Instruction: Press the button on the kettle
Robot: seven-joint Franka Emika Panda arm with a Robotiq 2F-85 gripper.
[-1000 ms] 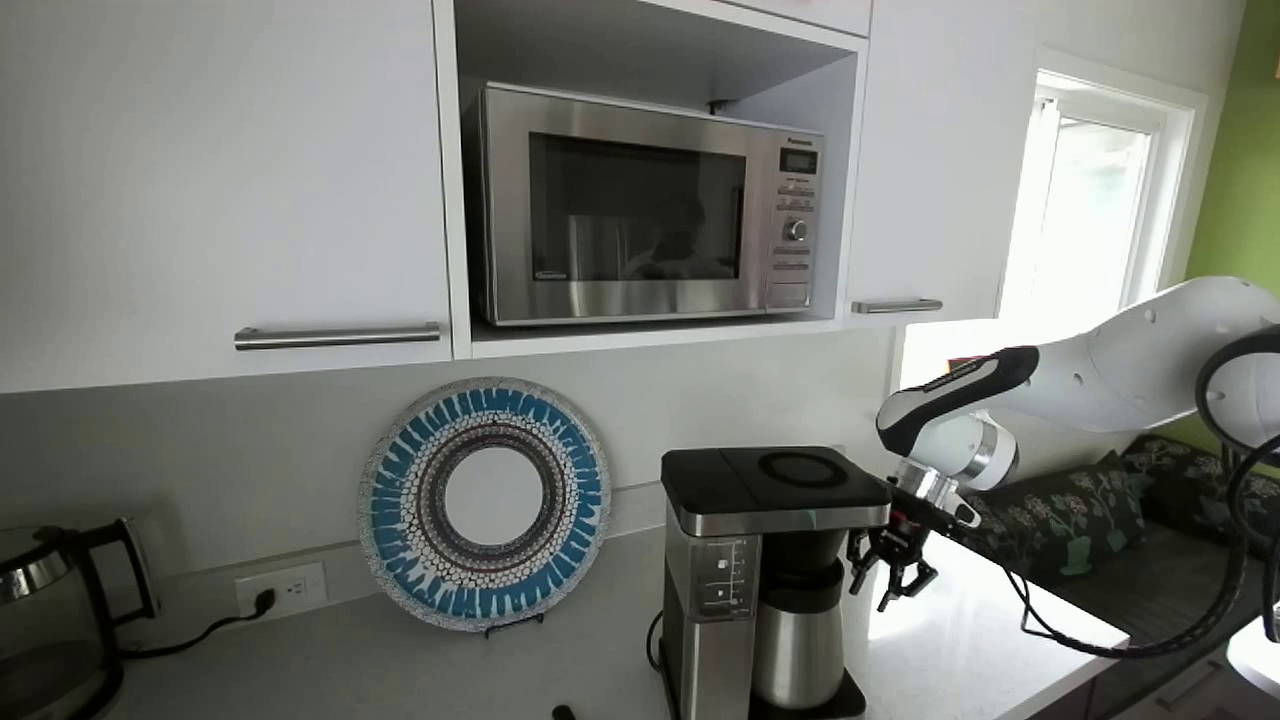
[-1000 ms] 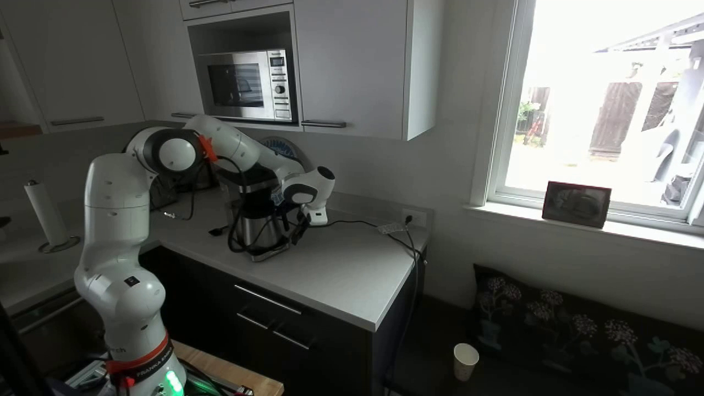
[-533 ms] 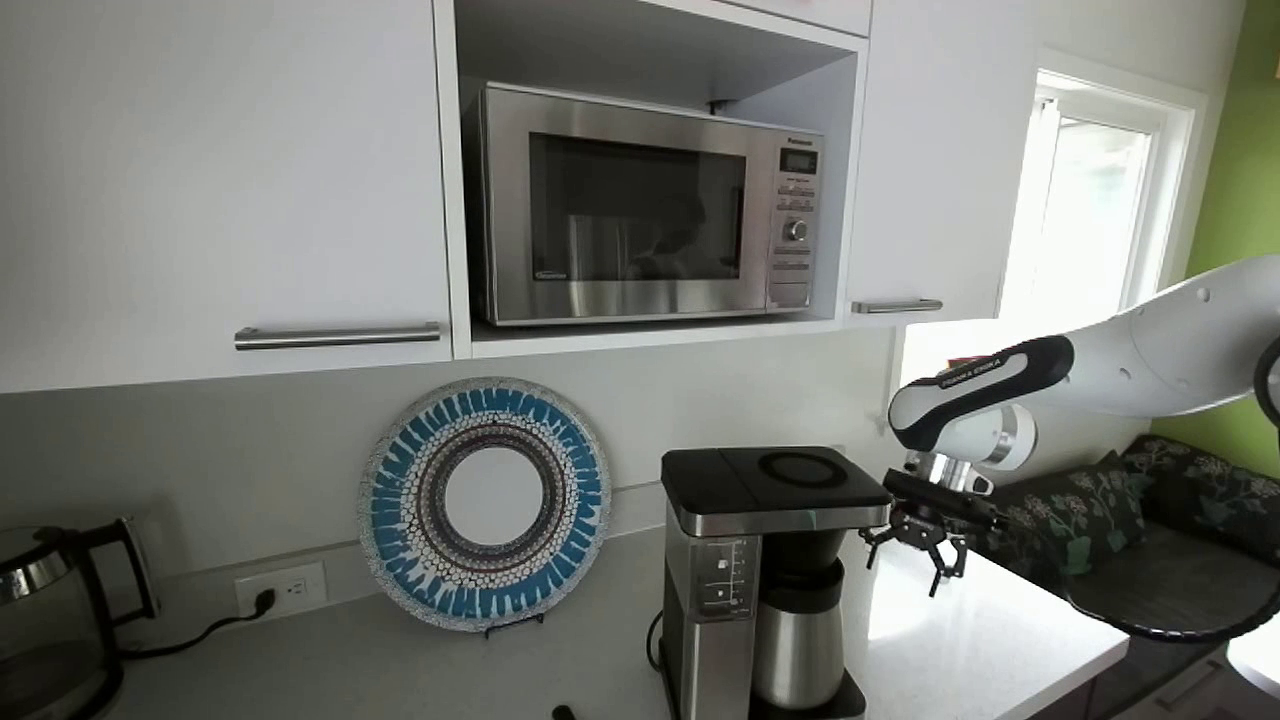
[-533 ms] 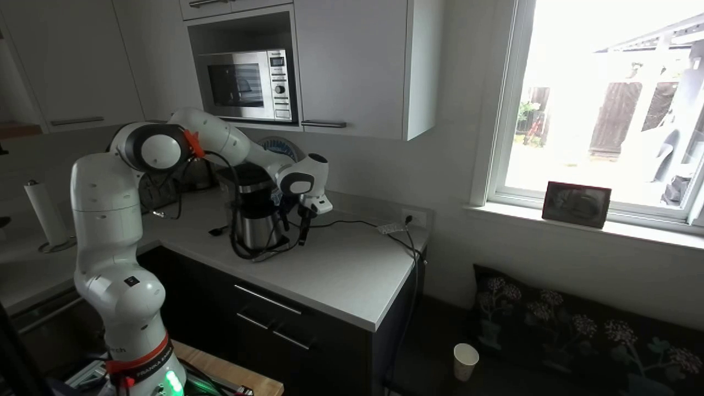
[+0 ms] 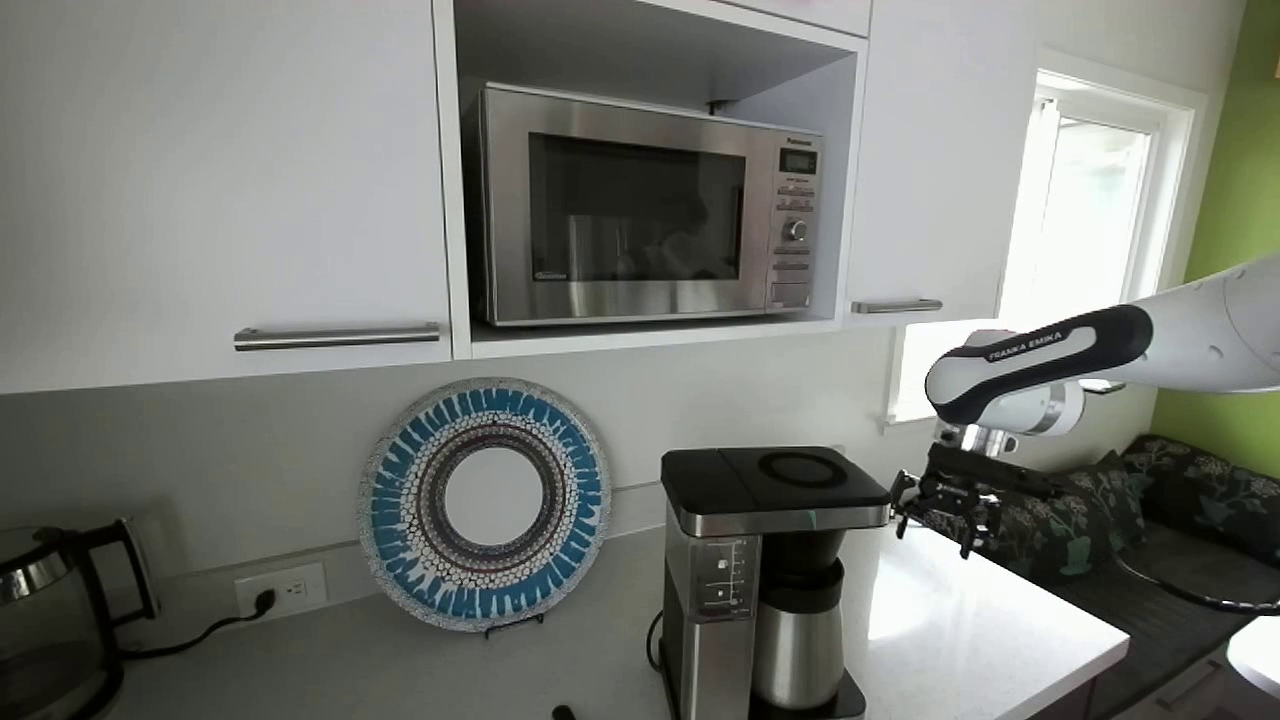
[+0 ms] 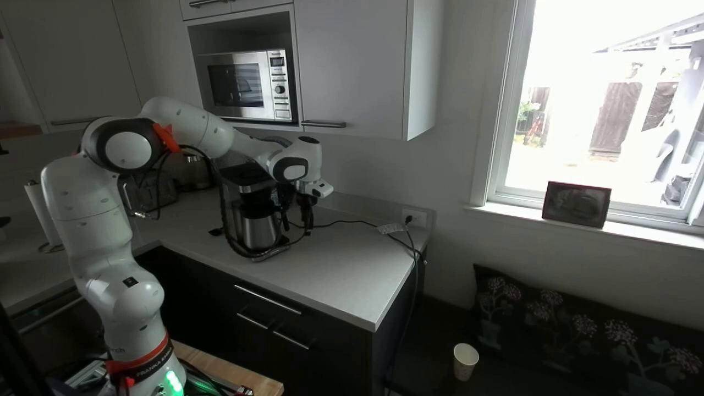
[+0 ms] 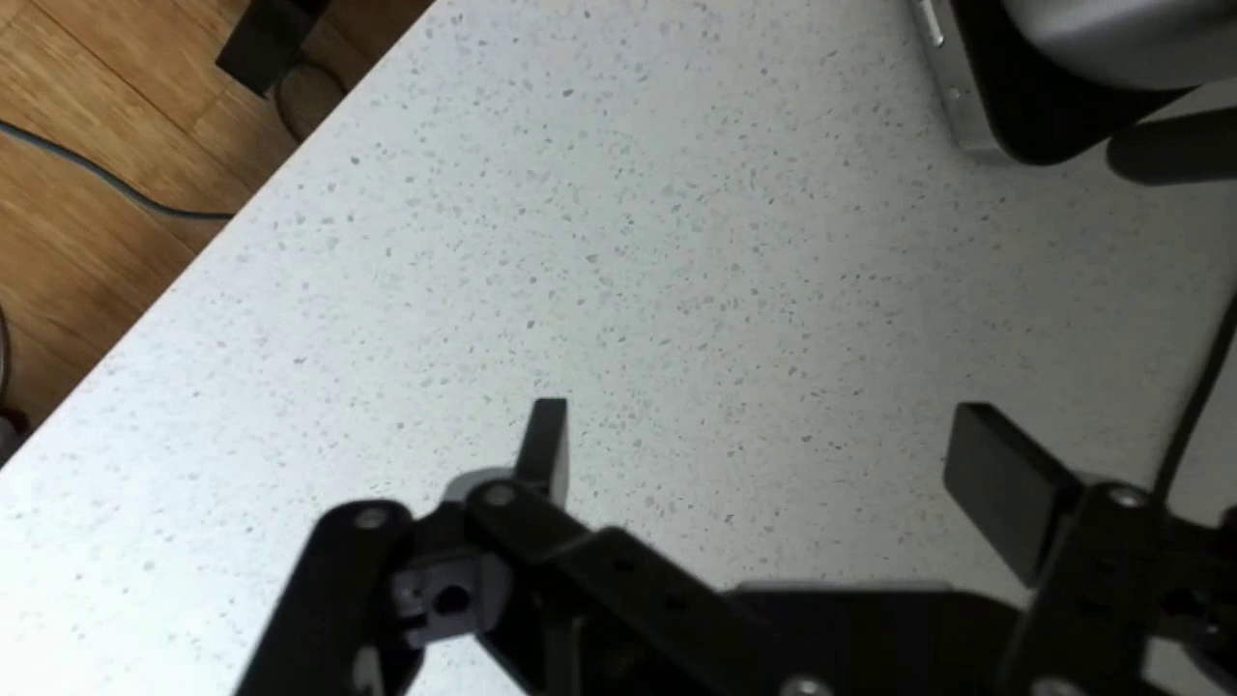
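Note:
At the far left of an exterior view stands a glass kettle [image 5: 50, 625] with a black handle, partly cut off by the frame edge. No button on it can be made out. My gripper [image 5: 934, 541] hangs in the air over the counter, far from the kettle and just past the coffee maker [image 5: 700, 575] with its steel carafe. In the wrist view my gripper [image 7: 759, 430] is open, its fingers wide apart with only speckled counter behind the gap. The coffee maker's base [image 7: 976, 126] enters that view at the upper right.
A microwave [image 5: 640, 210] sits in the cabinet niche above the counter [image 6: 330, 269]. A round patterned plate [image 5: 485, 590] leans on the back wall. A black cord [image 6: 352, 222] runs along the counter to a wall outlet. The counter's edge [image 7: 222, 237] crosses the wrist view diagonally.
My gripper has risen and drawn away from the coffee maker, rightward in an exterior view, with the arm folding back toward its base. The jaws have spread wider. Kettle and coffee maker have not moved.

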